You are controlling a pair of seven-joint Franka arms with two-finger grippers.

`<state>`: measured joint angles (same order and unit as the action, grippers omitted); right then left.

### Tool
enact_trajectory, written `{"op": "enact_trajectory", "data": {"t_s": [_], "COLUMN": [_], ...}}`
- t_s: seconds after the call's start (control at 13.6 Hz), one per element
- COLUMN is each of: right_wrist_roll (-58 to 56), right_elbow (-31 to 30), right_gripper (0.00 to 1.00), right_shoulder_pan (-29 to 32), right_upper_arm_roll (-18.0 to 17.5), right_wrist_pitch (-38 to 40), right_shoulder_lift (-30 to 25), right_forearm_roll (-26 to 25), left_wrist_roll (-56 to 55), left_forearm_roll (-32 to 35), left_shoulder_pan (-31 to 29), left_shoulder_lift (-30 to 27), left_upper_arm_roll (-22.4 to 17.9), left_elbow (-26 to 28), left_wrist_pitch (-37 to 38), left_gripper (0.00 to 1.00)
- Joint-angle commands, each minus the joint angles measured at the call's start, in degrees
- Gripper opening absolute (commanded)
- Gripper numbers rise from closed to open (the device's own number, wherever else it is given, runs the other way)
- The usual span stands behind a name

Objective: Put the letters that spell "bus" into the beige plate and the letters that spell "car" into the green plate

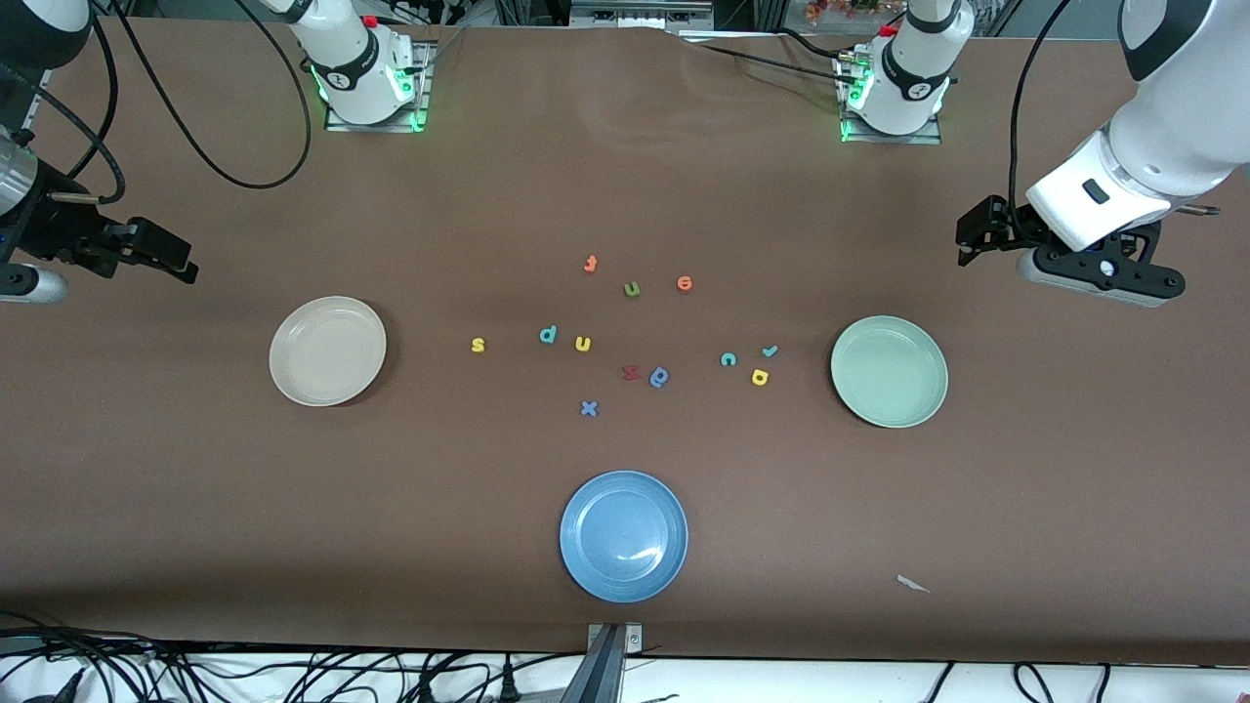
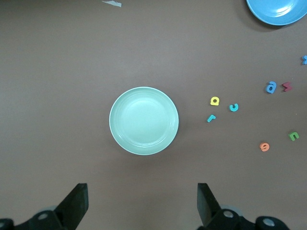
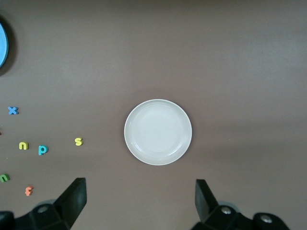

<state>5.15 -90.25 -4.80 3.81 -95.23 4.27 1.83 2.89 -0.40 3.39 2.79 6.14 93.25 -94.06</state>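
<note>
The beige plate [image 1: 327,351] [image 3: 158,132] lies toward the right arm's end, the green plate [image 1: 889,371] [image 2: 144,120] toward the left arm's end; both hold nothing. Between them lie the yellow "s" [image 1: 478,344] [image 3: 78,141], teal "b" [image 1: 548,335] [image 3: 42,150] and yellow "u" [image 1: 583,343] [image 3: 23,145]. Near the green plate sit the teal "c" [image 1: 729,359] [image 2: 233,107], teal "r" [image 1: 770,351] [image 2: 211,118] and yellow "a" [image 1: 760,377] [image 2: 214,101]. My left gripper [image 1: 972,239] [image 2: 142,203] hangs open beside the green plate. My right gripper [image 1: 181,266] [image 3: 141,201] hangs open beside the beige plate.
A blue plate [image 1: 623,536] lies nearest the front camera. Other letters lie mid-table: orange letter [image 1: 590,264], green "u" [image 1: 632,289], orange "e" [image 1: 685,283], red "z" [image 1: 632,372], blue round-bowled letter [image 1: 659,377], blue "x" [image 1: 589,408]. A white scrap [image 1: 913,584] lies near the front edge.
</note>
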Motion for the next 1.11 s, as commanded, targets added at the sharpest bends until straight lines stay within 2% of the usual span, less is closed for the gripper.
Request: {"op": "enact_trajectory", "data": {"t_s": [0.0, 1.03], "right_wrist_roll": [-0.7, 0.1], "right_elbow": [1.7, 1.4], "right_gripper": [1.00, 1.00], "right_shoulder_pan": [0.2, 0.1], "right_upper_arm_roll": [0.0, -0.1], "right_wrist_pitch": [1.4, 1.4], "right_shoulder_lift": [0.7, 0.6], "right_forearm_roll": [-0.6, -0.7], "left_wrist_roll": [0.5, 0.6], "left_forearm_roll": [-1.2, -1.1], "left_shoulder_pan": [0.5, 1.6], "left_shoulder_lift": [0.5, 2.1], "left_upper_arm_roll": [-0.6, -0.5], "left_elbow": [-1.0, -1.0], "left_wrist_pitch": [0.8, 0.9], "left_gripper": [1.00, 1.00]}}
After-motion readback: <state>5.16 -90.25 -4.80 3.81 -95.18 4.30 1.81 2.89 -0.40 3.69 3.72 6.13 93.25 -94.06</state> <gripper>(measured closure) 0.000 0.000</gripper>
